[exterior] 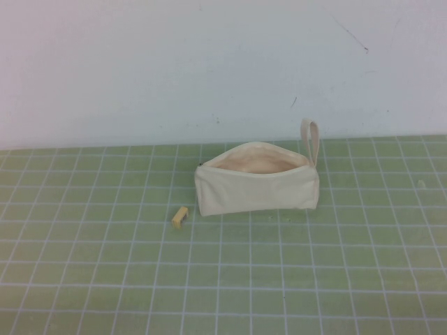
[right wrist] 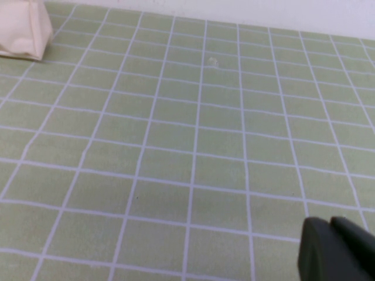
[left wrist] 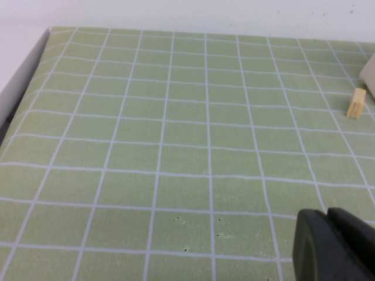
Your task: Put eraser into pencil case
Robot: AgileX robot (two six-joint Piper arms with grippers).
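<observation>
Lying on the green gridded desk (exterior: pixel 98 279), the eraser (exterior: pixel 179 217) sits just off the near-left corner of the pencil case (exterior: pixel 256 187), close but not touching. Its long axis runs diagonally, one end toward the pencil case, the other toward the robot's left and nearer the robot. In the left wrist view the eraser (left wrist: pixel 355 103) shows as a small tan block with a pale corner of the pencil case (left wrist: pixel 369 69) just beside it.

Pencil case: stands on its long edge, long axis across the desk from left to right, mouth open upward, beige lining visible inside. Loop strap (exterior: pixel 311 139) rises at its right end, near the white wall (exterior: pixel 209 63). In the right wrist view only one corner of the pencil case (right wrist: pixel 23 32) is seen.

Nothing lies between eraser and pencil case; a few small specks mark the desk. No readable writing or labels.

Left hand (left wrist: pixel 334 246): over bare desk, well apart from the eraser; only dark finger ends show, close together with a thin gap, holding nothing. Right hand (right wrist: pixel 337 252): over bare desk, well apart from the pencil case; same appearance, narrow, holding nothing. Neither hand appears in the high view.
</observation>
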